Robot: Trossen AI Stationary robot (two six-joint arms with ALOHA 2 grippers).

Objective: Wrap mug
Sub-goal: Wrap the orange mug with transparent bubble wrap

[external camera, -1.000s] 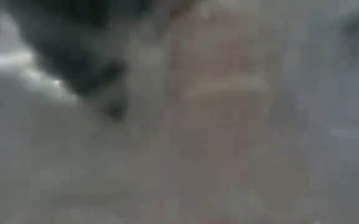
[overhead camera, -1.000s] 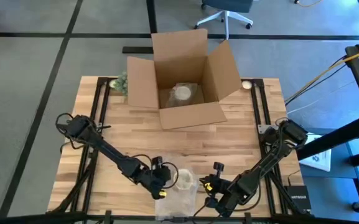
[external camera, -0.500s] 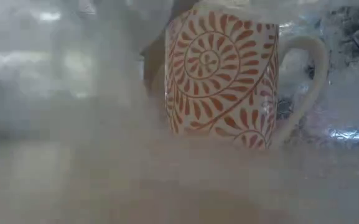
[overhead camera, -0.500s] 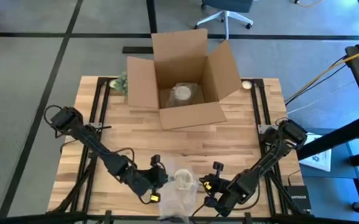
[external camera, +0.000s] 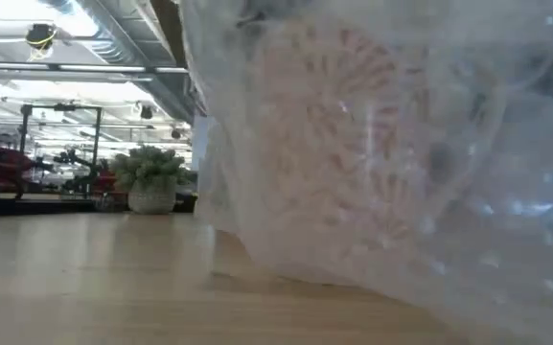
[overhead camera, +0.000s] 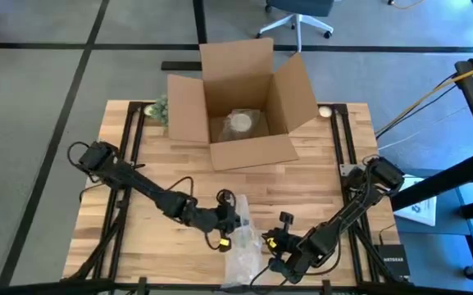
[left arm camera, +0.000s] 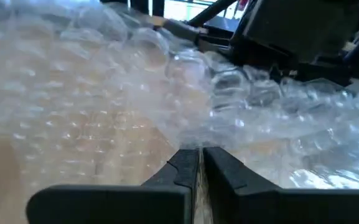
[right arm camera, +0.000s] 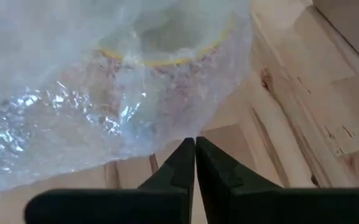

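Note:
A sheet of clear bubble wrap [overhead camera: 244,250] lies near the table's front edge and is drawn over the mug [external camera: 353,144]. The mug is white with an orange leaf pattern, stands upright and shows only through the wrap. In the right wrist view its rim [right arm camera: 167,56] shows under the film. My left gripper [overhead camera: 232,220] is at the wrap's far left side, shut on it. My right gripper [overhead camera: 273,246] is at the wrap's right side, shut on nothing, just off its edge. My left gripper pinches a bunched fold of the bubble wrap [left arm camera: 198,134] between its two fingers, coming nearly level from the table's left. The wrap runs on from the fingers over the mug, lifted off the wood there. My right gripper holds nothing, its closed fingertips just beside the bubble wrap's edge [right arm camera: 188,127], coming from the table's right and slanting down. The film rises beside the fingers over the mug's side, and its lower part lies on the table.
An open cardboard box [overhead camera: 244,106] stands at the table's far middle with a wrapped item [overhead camera: 240,123] inside. A small potted plant [external camera: 151,177] sits at the far left corner. Bare wood lies between the box and the wrap.
My left gripper has swung from the wrap's near left side toward the table's right and far edge, carrying the bubble wrap with it. The wrap has folded over the mug, which was in plain sight half a second ago and now shows only through the film.

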